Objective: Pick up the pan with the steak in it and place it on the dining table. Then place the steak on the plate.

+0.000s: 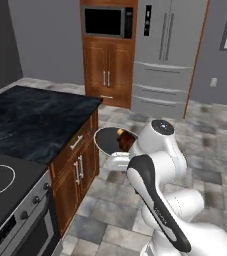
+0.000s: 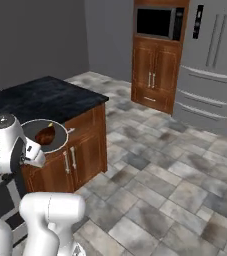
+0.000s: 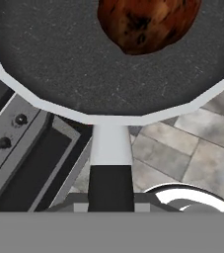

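Note:
The pan (image 1: 106, 138) hangs in the air off the end of the stove-side counter, level, above the tiled floor. The reddish-brown steak (image 1: 124, 142) lies inside it, away from the handle. From the right base view the pan (image 2: 46, 136) and steak (image 2: 45, 134) sit in front of the cabinet drawers. In the hand view the pan's dark inside (image 3: 59, 59) spreads across the top, with the steak (image 3: 148, 22) at the upper edge. My gripper (image 3: 111, 195) is shut on the black handle, which runs down the middle. The plate and the dining table are out of view.
A black veined counter (image 1: 30, 120) with brown cabinets (image 1: 77, 167) joins the stove (image 1: 5, 185) at the left. A tall cabinet with a microwave (image 1: 107, 22) and a steel fridge (image 1: 167, 55) stand along the far wall. Open tiled floor (image 2: 175, 165) lies to the right.

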Available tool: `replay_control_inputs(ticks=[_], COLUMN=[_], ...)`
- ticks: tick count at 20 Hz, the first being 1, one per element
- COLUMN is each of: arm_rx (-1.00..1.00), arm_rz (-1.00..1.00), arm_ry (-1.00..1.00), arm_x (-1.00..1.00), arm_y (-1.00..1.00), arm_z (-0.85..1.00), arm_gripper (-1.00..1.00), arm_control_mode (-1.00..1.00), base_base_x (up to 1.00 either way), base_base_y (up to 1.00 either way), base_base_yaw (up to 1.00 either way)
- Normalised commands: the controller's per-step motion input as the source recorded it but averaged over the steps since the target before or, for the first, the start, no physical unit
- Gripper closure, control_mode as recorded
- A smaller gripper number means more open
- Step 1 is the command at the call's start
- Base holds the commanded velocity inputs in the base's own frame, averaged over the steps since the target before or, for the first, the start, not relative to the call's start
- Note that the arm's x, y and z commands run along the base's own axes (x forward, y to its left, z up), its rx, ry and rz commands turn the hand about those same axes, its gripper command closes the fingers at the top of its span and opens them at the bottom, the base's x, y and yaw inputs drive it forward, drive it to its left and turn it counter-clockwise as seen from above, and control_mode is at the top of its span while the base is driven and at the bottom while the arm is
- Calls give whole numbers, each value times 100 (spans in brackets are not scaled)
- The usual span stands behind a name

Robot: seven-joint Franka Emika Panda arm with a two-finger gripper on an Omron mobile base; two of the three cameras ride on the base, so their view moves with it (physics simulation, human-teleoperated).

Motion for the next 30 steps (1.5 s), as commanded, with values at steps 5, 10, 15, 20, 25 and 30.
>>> replay_control_inputs(ticks=[5, 10, 15, 20, 25, 30], arm_rx=[0, 0, 0, 0, 0, 0], arm_rz=[0, 0, 0, 0, 0, 0], arm_ry=[0, 0, 0, 0, 0, 0], arm_x=[0, 0, 0, 0, 0, 0], arm_y=[0, 0, 0, 0, 0, 0], arm_z=[0, 0, 0, 0, 0, 0], arm_gripper=[100, 100, 100, 100, 100, 100], arm_control_mode=[100, 100, 100, 100, 100, 100], base_base_x=[0, 0, 0, 0, 0, 0], base_base_y=[1, 1, 1, 3, 5, 7], base_base_yaw=[-50, -50, -50, -50, -50, -50])
